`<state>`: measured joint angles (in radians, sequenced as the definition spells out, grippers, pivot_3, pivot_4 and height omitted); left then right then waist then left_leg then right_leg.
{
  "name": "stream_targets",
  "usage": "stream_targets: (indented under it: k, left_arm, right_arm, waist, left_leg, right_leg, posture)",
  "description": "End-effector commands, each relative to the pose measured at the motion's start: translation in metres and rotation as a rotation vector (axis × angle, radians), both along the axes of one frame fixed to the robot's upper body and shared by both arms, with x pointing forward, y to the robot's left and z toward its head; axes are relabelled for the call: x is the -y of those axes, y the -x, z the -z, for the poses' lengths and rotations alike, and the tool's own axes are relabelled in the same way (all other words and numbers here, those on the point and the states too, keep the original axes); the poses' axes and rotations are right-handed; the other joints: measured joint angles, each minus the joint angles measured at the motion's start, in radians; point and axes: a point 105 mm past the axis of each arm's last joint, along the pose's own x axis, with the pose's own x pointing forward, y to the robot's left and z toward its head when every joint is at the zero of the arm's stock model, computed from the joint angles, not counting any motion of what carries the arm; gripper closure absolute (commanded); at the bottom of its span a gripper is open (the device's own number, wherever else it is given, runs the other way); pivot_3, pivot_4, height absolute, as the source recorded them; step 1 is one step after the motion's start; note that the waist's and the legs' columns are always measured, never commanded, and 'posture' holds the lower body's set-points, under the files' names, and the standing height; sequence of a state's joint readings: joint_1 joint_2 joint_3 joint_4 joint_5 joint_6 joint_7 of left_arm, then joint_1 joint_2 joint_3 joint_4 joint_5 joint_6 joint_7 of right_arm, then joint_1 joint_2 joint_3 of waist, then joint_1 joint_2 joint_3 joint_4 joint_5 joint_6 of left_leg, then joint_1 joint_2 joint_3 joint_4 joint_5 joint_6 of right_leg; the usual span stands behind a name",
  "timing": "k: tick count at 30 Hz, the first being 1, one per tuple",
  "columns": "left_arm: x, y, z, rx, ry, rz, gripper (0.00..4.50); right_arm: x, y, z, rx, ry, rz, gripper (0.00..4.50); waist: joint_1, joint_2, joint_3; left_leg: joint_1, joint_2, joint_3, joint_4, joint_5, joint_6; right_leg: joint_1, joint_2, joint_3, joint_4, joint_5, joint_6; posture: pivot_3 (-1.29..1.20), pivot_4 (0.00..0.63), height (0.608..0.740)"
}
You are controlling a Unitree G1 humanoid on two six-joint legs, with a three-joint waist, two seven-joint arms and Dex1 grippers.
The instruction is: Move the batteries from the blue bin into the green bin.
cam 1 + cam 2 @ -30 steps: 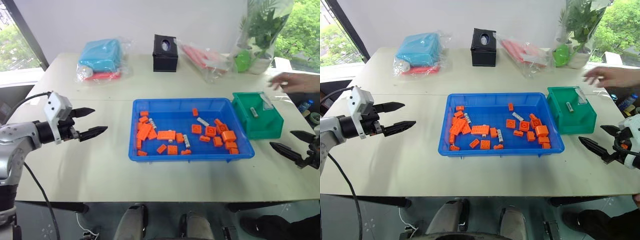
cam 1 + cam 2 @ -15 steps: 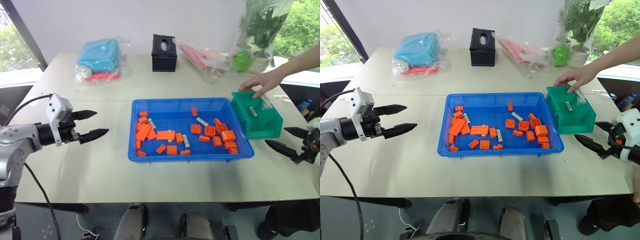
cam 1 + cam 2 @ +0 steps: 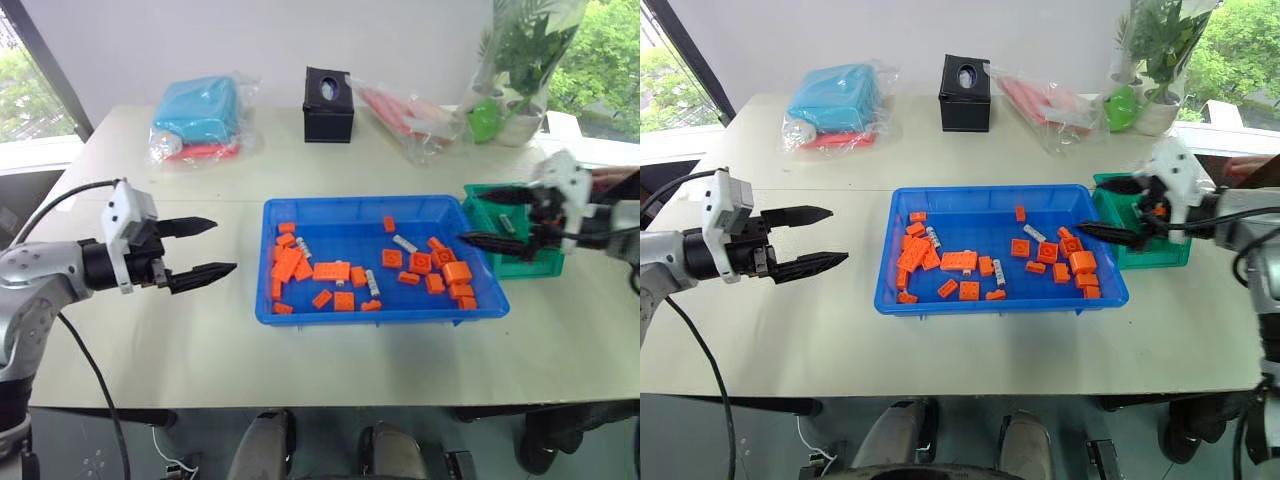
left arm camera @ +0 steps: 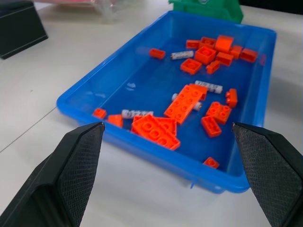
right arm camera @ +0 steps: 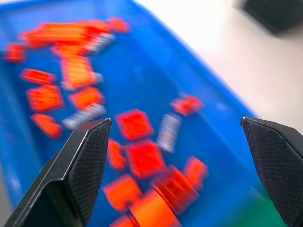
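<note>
You are at the reach-in step: the right gripper (image 3: 1108,208) hangs with its jaws spread wide and empty over the blue bin's (image 3: 980,301) end nearest the green bin (image 3: 1168,252), pointing in across the tray. Nothing is held yet.

The batteries (image 3: 999,272) are mostly inside the blue bin, scattered among the orange blocks (image 3: 959,260). One lies near the middle of the blue bin, beside a small block; another (image 3: 935,237) lies toward the end of the blue bin nearest the left gripper; a third (image 3: 1037,233) lies toward the end of the blue bin nearest the green bin, closest to your right gripper's tips. The left wrist view shows at least three in there as well. The green bin has one in it, which I can see between your right gripper's open jaws.

The left gripper (image 3: 204,247) hangs over the bare bench (image 3: 200,340), just outside the blue bin's short wall, jaws open and empty.

For the next move, I judge the battery nearest the green bin to be your easiest target. You need to bring the right jaws down astride it, across its length, and close on it alone. Blocks sit close beside it, so line up carefully or you may pinch a block instead, or roll the battery away. A person's hand (image 3: 612,182) shows just beyond the green bin; mind it on the carry.
</note>
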<state>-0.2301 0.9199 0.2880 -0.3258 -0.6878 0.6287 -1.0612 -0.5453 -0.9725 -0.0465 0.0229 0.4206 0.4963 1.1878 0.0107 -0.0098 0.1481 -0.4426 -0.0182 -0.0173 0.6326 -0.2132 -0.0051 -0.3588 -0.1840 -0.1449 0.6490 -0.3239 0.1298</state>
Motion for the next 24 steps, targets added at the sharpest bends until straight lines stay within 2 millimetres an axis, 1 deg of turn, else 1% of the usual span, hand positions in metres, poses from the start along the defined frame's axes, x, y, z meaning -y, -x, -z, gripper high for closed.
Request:
stream_targets:
  k: [1,6,9,12,17,20,24]
  left_arm:
    - [0.006,0.006,-0.01,0.042,-0.008,0.026,0.02]
    - [0.011,0.011,-0.008,0.021,-0.017,0.057,0.02]
    - [0.016,0.018,-0.003,0.005,-0.054,0.098,0.02]
    - [0.018,0.021,-0.002,-0.002,-0.064,0.109,0.02]
    - [0.017,0.023,-0.006,-0.002,-0.063,0.097,0.02]
    - [0.016,0.025,-0.006,-0.01,-0.064,0.09,0.02]
    - [0.018,0.027,-0.006,-0.013,-0.061,0.088,0.02]
  right_arm:
    - [-0.028,0.002,-0.005,0.017,0.033,-0.13,0.0]
    - [-0.056,0.007,0.014,-0.043,0.059,-0.246,0.0]
    - [-0.077,0.001,0.031,-0.069,0.074,-0.269,0.0]
    - [-0.098,-0.007,0.043,-0.08,0.084,-0.277,0.0]
    - [-0.125,-0.013,0.05,-0.086,0.064,-0.293,0.0]
    - [-0.137,-0.02,0.054,-0.097,0.047,-0.286,0.0]
    - [-0.152,-0.028,0.07,-0.123,0.057,-0.268,0.0]
  waist:
    - [0.001,0.0,0.0]
    - [0.002,-0.002,-0.001]
    - [-0.003,-0.003,-0.001]
    - [-0.005,-0.002,-0.001]
    - [0.0,-0.004,-0.001]
    - [-0.001,-0.004,-0.001]
    - [-0.001,-0.004,-0.001]
  left_leg:
    - [0.0,0.0,0.0,0.0,0.0,0.0]
    - [0.0,0.0,0.0,0.001,0.0,0.0]
    - [0.001,0.0,0.0,0.001,0.0,0.0]
    - [0.001,0.0,0.0,0.001,0.0,0.0]
    - [0.0,0.0,0.0,0.001,0.002,-0.001]
    - [0.0,0.0,0.0,0.002,0.002,-0.001]
    - [0.0,0.0,0.001,0.005,0.002,-0.001]
  right_leg:
    - [0.0,0.0,0.0,0.0,0.0,0.0]
    - [0.0,0.002,0.0,0.001,0.0,0.0]
    - [0.0,0.002,0.001,0.001,0.0,0.0]
    - [-0.003,0.003,0.003,0.004,0.0,0.0]
    - [-0.006,0.004,0.003,0.01,0.0,0.0]
    - [-0.007,0.005,0.004,0.011,0.0,0.0]
    - [-0.008,0.005,0.006,0.016,0.0,0.0]
  posture:
    - [0.0,0.15,0.644]
    - [0.0,0.15,0.644]
    - [0.0,0.15,0.644]
    - [0.0,0.15,0.644]
    - [0.0,0.15,0.644]
    - [0.0,0.15,0.644]
    - [0.0,0.15,0.644]
